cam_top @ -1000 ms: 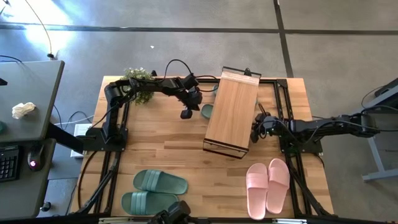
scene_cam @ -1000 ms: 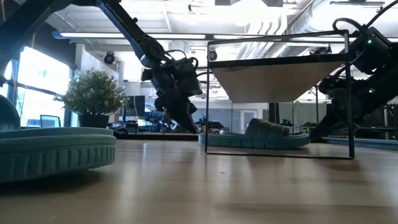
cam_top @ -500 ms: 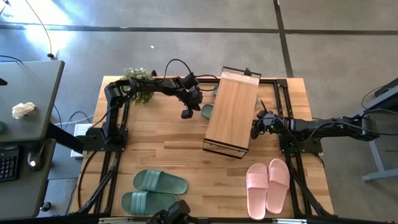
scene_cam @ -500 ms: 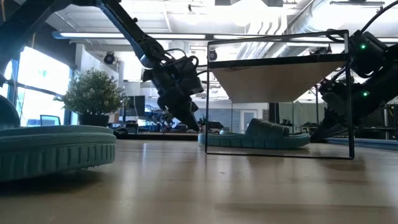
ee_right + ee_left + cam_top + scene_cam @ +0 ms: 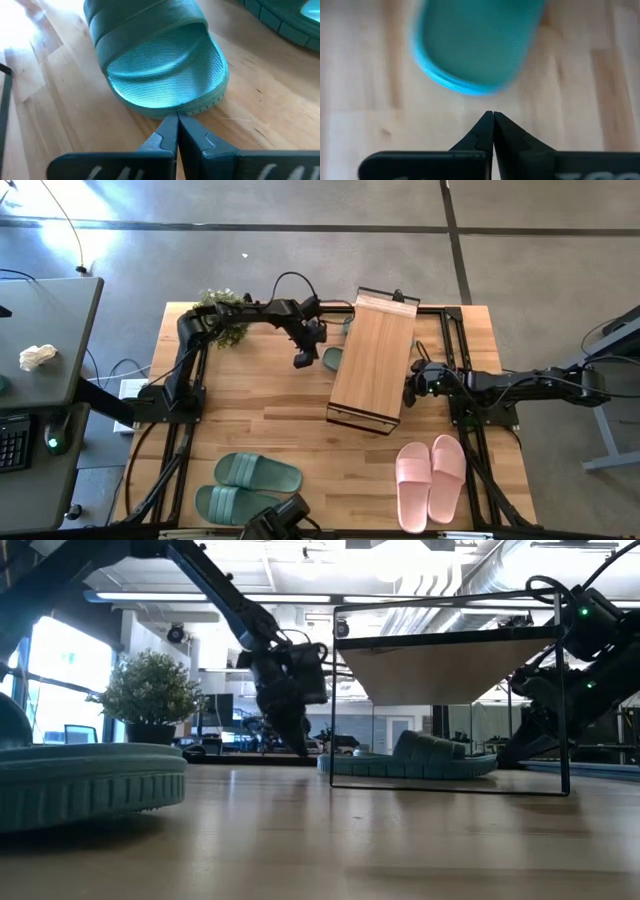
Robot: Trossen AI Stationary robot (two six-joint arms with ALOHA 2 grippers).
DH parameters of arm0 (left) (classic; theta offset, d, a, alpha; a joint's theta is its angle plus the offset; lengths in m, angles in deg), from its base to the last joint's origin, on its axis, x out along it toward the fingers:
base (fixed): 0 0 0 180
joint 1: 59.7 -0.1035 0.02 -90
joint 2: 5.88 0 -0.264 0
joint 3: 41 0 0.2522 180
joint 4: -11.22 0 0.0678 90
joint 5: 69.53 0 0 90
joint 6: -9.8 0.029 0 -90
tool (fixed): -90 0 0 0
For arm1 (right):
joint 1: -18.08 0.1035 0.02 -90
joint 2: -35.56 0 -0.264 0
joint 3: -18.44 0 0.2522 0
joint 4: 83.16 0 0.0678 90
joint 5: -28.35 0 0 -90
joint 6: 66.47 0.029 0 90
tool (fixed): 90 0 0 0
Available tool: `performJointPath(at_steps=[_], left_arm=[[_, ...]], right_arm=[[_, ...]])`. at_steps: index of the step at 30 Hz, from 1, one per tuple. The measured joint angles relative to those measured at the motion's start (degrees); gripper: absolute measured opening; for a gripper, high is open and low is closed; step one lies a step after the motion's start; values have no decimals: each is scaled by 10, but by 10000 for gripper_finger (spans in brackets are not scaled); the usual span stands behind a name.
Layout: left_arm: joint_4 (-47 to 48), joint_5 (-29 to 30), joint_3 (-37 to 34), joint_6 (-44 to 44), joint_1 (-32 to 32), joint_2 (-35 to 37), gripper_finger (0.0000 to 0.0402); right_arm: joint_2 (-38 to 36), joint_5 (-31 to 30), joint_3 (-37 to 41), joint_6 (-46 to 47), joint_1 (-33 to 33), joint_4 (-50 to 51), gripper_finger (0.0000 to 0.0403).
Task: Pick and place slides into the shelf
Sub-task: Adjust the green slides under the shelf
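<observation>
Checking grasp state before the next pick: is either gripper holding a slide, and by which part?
Nothing is held. The left gripper is shut empty just short of a green slide; the right gripper is shut empty at the toe of the same green slide.

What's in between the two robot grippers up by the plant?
The shelf lies between the left gripper and the right gripper, as the high view shows. Green slides sit under it in the low view.
</observation>
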Motion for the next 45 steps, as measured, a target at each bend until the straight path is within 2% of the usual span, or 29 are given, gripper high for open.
performJointPath(at_steps=[4, 16, 27, 31, 38, 45], left_arm=[[28, -16, 30, 0, -10, -14, 0], [36, 5, 43, -18, -4, -25, 0], [42, -38, 46, -24, -6, -25, 0], [71, -76, 70, -34, -12, -25, 0], [113, -85, 89, -38, -13, -45, 0], [143, -73, 141, -76, -13, -73, 0]], right_arm=[[-6, 0, 0, 0, 0, -1, 0], [-5, -20, 0, -5, 0, 3, 0], [-5, -7, 0, -79, 0, 6, 0], [-5, 5, 0, -119, 0, 8, 0], [-5, 1, 0, -127, 0, 3, 0], [-6, 17, 0, -132, 0, -8, 0]])
